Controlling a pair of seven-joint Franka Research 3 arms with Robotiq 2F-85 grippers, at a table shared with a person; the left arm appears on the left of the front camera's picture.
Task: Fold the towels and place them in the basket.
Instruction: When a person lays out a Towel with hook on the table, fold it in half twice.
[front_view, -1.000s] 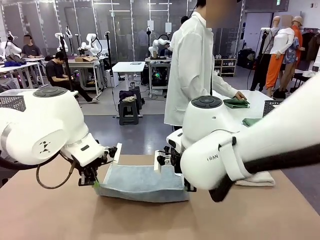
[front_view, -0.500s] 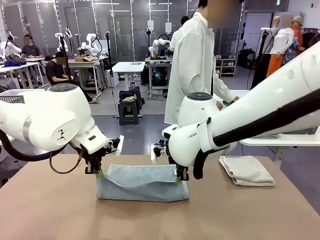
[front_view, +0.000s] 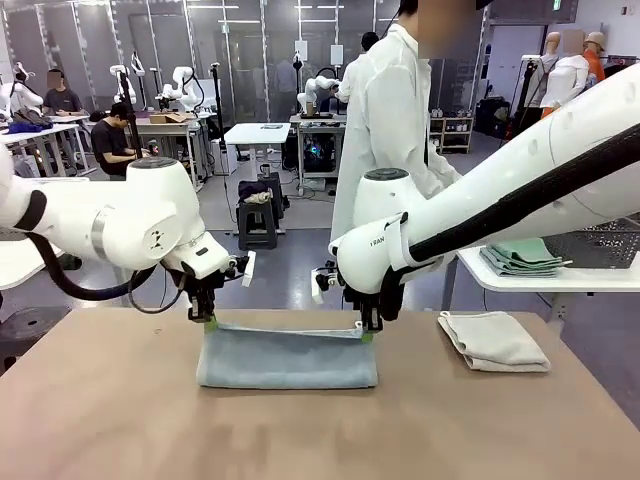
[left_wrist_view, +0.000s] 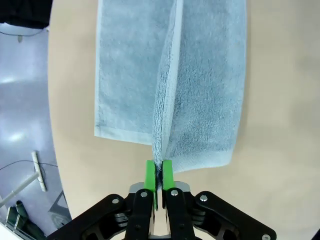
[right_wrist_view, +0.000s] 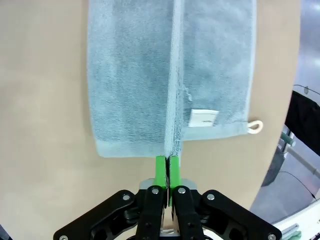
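A pale blue-grey towel (front_view: 288, 358) lies on the brown table, its top layer lifted along the far edge. My left gripper (front_view: 209, 320) is shut on the towel's far left corner, and its green pads (left_wrist_view: 151, 175) pinch the hem of the blue towel (left_wrist_view: 200, 95). At the far right corner my right gripper (front_view: 366, 334) is shut on the same edge, with the hem of the towel (right_wrist_view: 135, 85) between its green pads (right_wrist_view: 161, 167) and a small white tag (right_wrist_view: 203, 117) nearby. A folded off-white towel (front_view: 495, 340) rests at the table's right. The dark mesh basket (front_view: 600, 243) stands on a side table at the right.
A person in a white coat (front_view: 385, 130) stands beyond the table's far edge. Folded green towels (front_view: 525, 256) are stacked on the white side table (front_view: 560, 279) beside the basket. Bare tabletop (front_view: 300, 440) lies in front of the blue towel.
Both grippers have carried the towel's held edge away from me toward the far side, folding it over. The person's hand has left the side table, where green towels and the basket now show.
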